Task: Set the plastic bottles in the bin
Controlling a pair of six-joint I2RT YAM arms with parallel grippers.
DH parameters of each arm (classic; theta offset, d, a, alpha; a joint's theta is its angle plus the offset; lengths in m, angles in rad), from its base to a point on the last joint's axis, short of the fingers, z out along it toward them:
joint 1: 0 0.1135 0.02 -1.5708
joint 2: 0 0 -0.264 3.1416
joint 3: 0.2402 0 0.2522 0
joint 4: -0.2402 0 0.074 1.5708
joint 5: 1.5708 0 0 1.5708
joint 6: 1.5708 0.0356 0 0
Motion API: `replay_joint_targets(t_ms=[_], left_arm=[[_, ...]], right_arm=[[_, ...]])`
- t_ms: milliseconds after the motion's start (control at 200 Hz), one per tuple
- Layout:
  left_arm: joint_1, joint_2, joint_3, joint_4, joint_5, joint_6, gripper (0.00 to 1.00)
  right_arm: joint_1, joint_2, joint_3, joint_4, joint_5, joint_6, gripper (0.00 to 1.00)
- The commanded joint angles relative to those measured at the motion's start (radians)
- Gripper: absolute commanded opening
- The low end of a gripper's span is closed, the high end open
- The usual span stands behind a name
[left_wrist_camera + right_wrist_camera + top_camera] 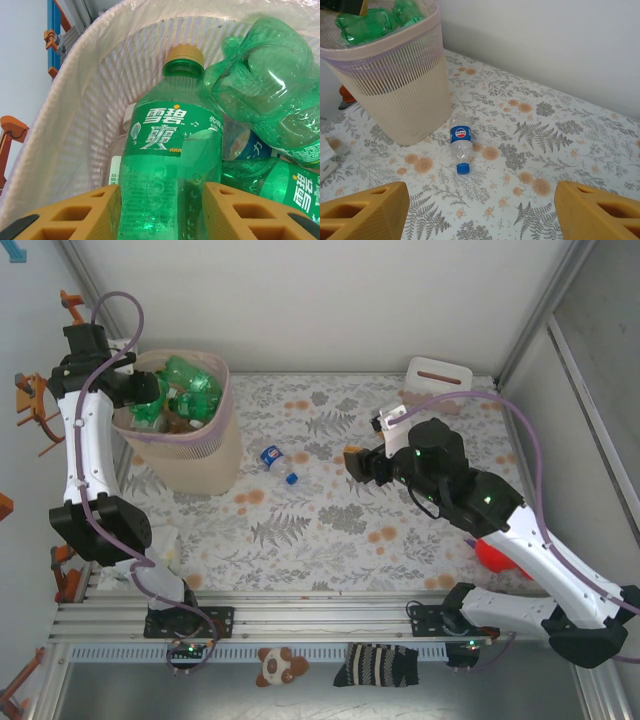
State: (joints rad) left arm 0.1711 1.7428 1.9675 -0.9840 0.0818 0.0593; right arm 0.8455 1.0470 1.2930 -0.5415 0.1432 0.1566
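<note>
- Green plastic shows in the top view: the bin, at the far-left corner of the table, is filled nearly to its rim with green bottles.
- Same view: the left gripper sits over the bin's left rim. One blue-label bottle lies on its side near the table's middle, just right of the bin. The right gripper hovers to its right, apart from it.
- Left wrist: the fingers press both sides of an upright green bottle, held inside the bin above the others.
- Right wrist: jaws wide, nothing between them. The blue-label bottle lies ahead, cap toward the camera.
- Risk: the bin is crowded, so the green bottle, once let go, could perch on the heap and tip over the rim.
- Risk: the round blue-label bottle may roll away if one finger touches it first.
</note>
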Motion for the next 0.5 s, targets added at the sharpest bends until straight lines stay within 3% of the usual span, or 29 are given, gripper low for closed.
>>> replay_joint_targets(t_ms=[0,185,351,496], left_arm=[[0.007,0.058,-0.035,-0.05,-0.097,0.012,0.45],[0.001,0.075,-0.037,-0.086,-0.144,0.009,0.46],[-0.001,0.016,-0.034,-0.071,-0.251,-0.001,0.58],[-0.003,-0.037,0.019,-0.068,-0.248,-0.005,0.65]], right_arm=[[-0.005,-0.027,-0.013,0.032,0.001,-0.007,0.75],[-0.005,-0.038,-0.018,0.032,0.0,-0.002,0.75],[-0.005,-0.047,-0.015,0.031,0.001,-0.002,0.75],[-0.006,-0.045,-0.013,0.031,-0.003,-0.002,0.75]])
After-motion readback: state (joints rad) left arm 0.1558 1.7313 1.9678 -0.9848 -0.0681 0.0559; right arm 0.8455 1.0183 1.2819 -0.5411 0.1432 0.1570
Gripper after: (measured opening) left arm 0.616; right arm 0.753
